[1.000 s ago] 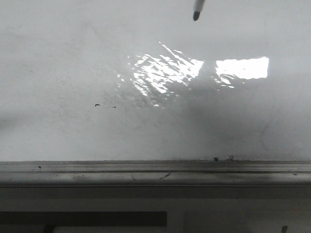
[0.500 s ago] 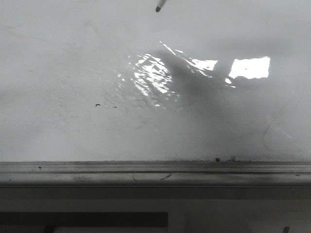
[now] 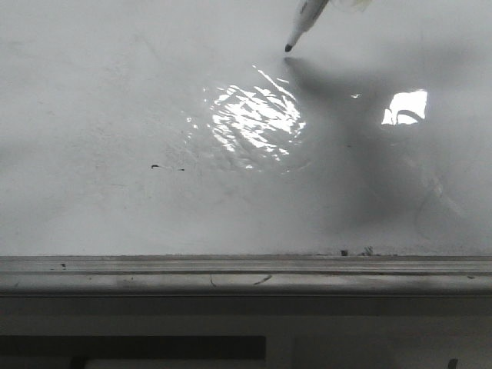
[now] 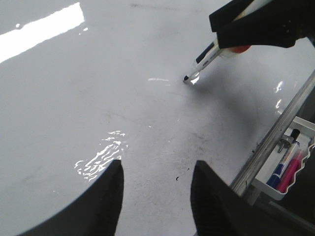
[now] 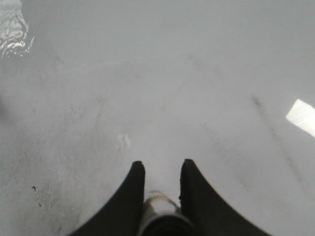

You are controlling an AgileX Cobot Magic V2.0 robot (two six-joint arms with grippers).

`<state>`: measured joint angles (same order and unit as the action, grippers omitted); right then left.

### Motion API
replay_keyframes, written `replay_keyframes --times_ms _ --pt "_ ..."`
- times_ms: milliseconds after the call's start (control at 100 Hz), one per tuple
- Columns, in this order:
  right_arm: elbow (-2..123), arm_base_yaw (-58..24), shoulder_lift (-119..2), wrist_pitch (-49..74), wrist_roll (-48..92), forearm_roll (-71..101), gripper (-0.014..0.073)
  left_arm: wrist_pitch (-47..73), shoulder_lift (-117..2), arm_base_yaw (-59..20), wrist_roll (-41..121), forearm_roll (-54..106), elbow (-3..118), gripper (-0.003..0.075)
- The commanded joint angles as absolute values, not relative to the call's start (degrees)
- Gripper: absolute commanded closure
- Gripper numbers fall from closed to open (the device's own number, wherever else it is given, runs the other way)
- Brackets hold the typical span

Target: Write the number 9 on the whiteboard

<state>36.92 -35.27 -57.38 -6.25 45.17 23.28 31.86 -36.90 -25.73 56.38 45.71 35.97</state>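
The whiteboard (image 3: 115, 92) fills the front view, glossy white with glare and grey smudges. No number 9 shows on it; only a tiny black dash (image 3: 156, 167) is there. A white marker (image 3: 304, 21) with a black tip comes in from the top and its tip is at or just above the board. In the left wrist view my right gripper (image 4: 231, 27) is shut on the marker (image 4: 204, 61). The right wrist view shows its fingers (image 5: 133, 191) closed round the marker's body (image 5: 158, 204). My left gripper (image 4: 156, 169) is open and empty above the board.
A grey metal ledge (image 3: 246, 270) runs along the board's near edge. A white tray (image 4: 290, 167) beside the ledge holds a blue and a pink marker. The right arm's dark shadow (image 3: 361, 131) lies on the board's right half.
The marker tip moved left and up out toward the top edge, then came back down and right, lower onto the board. The arm's shadow spread over the right glare patch.
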Motion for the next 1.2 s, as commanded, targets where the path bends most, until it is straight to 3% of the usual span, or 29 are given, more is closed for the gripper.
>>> replay_keyframes --times_ms 0,360,570,800,1190 --pt "38.4 -34.9 -58.5 -9.4 45.5 23.1 0.0634 29.4 -36.9 -25.6 55.7 48.2 37.9 0.0428" --pt "38.4 -34.8 -58.9 3.3 45.5 21.8 0.0635 29.4 -36.9 -25.6 55.7 48.2 37.9 0.0428" --pt "38.8 -34.0 -58.5 -2.0 45.5 18.4 0.0635 29.9 -36.9 -25.6 55.7 48.2 37.9 0.0428" --pt "40.6 -29.6 -58.5 -1.7 45.5 18.4 0.0635 31.0 -36.9 -25.6 55.7 48.2 37.9 0.0428" --pt "42.1 -29.5 -58.5 -2.7 45.5 18.4 0.0635 31.0 -36.9 -25.6 55.7 48.2 37.9 0.0428"
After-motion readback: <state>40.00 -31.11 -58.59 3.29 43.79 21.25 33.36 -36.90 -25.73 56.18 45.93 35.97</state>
